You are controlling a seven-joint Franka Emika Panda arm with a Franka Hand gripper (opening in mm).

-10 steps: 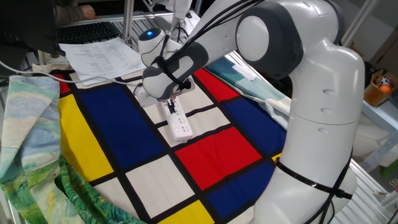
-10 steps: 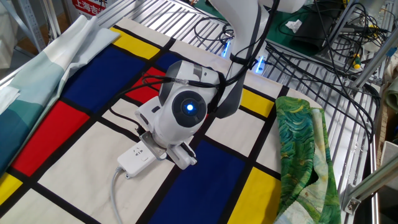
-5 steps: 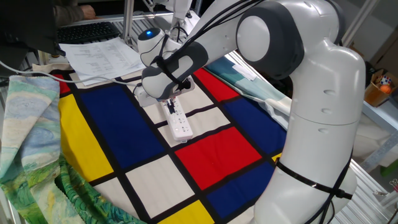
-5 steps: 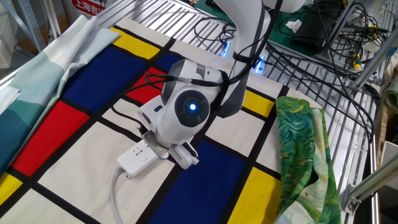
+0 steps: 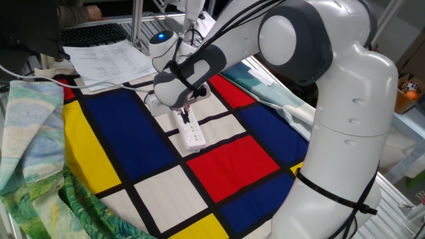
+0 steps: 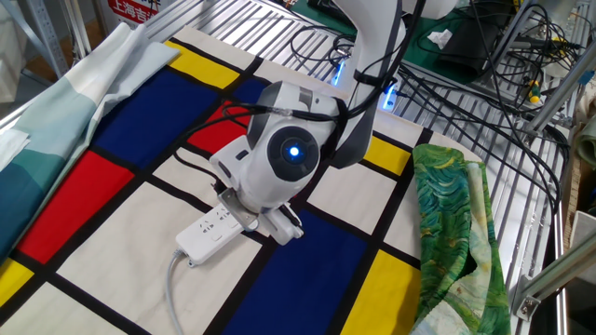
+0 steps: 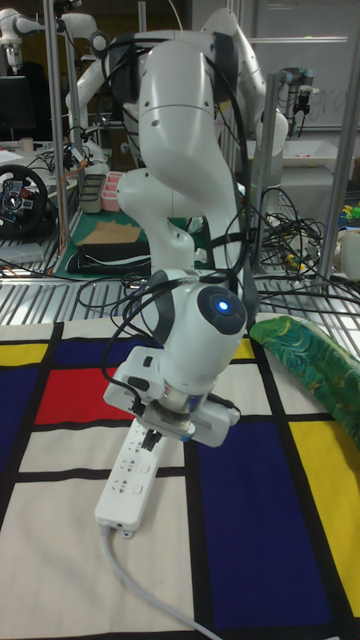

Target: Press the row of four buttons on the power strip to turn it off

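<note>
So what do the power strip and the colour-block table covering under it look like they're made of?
The power strip looks like hard white plastic, smooth with a slight sheen: crisp moulded edges and rounded corners. Its cord appears to be white rubbery insulation. The table covering is probably woven fabric with a printed, matte pattern: it shows soft wrinkles.

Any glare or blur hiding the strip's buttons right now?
No glare. One fixed view: power strip sharp, buttons too small to resolve. Other fixed view: the arm hides its far end. Tall view: softer, dimmer; gripper shadows the strip.
</note>
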